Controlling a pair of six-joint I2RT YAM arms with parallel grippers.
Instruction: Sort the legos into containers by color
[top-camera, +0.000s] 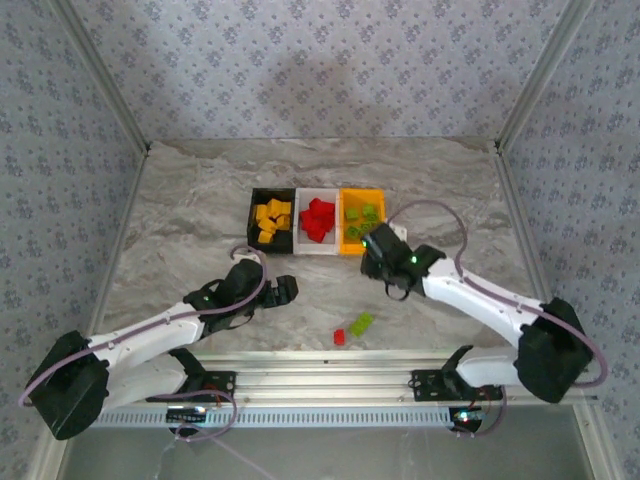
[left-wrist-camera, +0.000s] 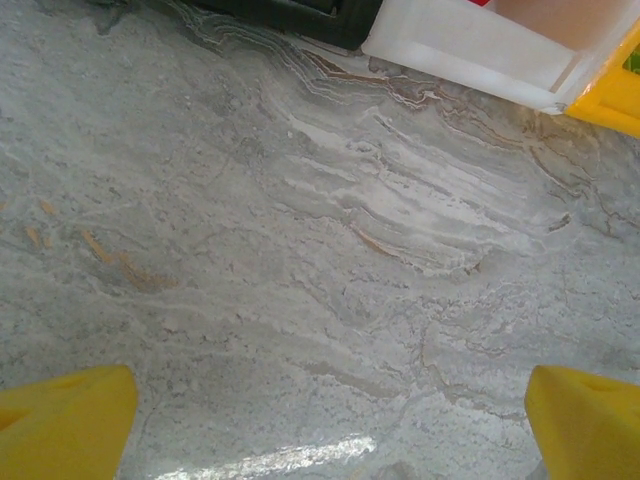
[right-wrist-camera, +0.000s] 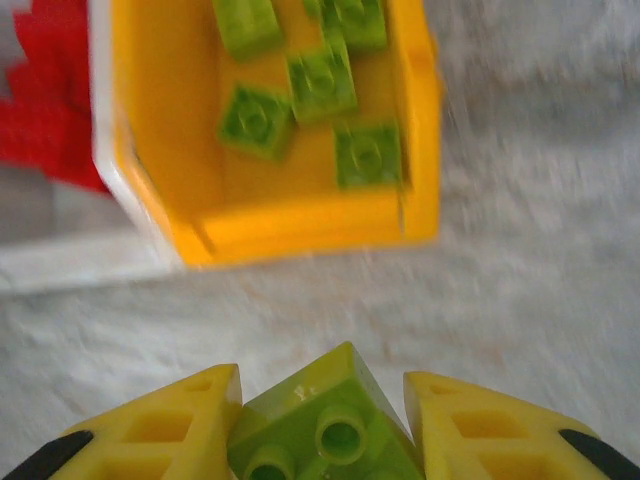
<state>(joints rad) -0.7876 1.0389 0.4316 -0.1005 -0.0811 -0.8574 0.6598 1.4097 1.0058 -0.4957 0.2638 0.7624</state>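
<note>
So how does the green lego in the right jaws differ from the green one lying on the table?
The held green lego is clamped in the right gripper, tilted corner-up, close before the orange bin; the loose green lego lies free on the table near the front edge, beside a red lego. Both are lime green, and neither is in the bin yet.

Left claw (left-wrist-camera: 325, 425) hangs spread wide, both arms reaching forward, while right claw (right-wrist-camera: 322, 428) pinches a green lego (right-wrist-camera: 335, 395).

Tilted lime lego (right-wrist-camera: 325, 425) near orange bin (right-wrist-camera: 300, 225)
</note>
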